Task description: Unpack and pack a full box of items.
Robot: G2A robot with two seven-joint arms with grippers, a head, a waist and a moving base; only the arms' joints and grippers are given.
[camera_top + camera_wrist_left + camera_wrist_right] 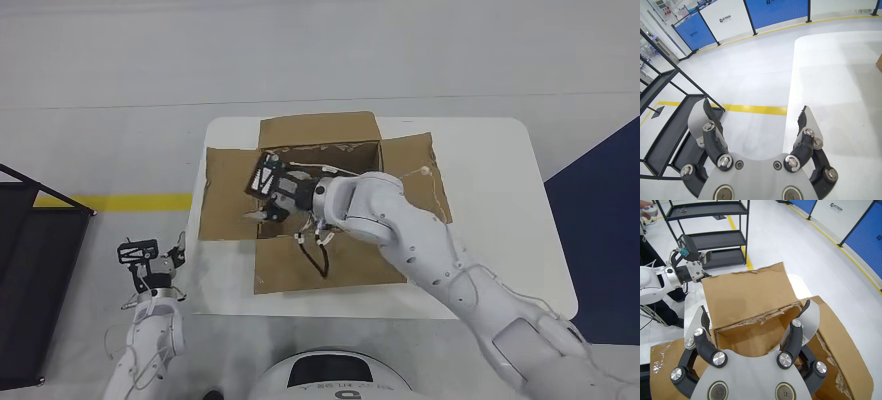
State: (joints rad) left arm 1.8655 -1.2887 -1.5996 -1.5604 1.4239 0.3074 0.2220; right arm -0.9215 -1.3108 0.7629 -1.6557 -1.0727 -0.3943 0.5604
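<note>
Right gripper point(755, 313) is wide open, with nothing between its fingers point(705, 317) and nothing held. It hangs over the left part of the open box point(745, 294), aimed nearly level out over the left flap. In the top view it sits just inside the box's left wall. The part of the cavity seen from the right wrist is bare cardboard, and the contents cannot be told.

The box's flaps point(305, 265) are folded outward with torn edges. The box stands on the left half of the white table point(490, 200), and its left flap reaches the table's left edge.

Left gripper point(755, 108) is also wide open and empty. It hangs off the table's left edge near the near corner, partly over the grey floor point(745, 75), and is apart from the box. In the right wrist view it shows just beyond the left flap.

A black rack point(664, 132) stands on the floor to the left of the left gripper. A yellow line point(110, 202) runs on the floor between the rack and the table.
</note>
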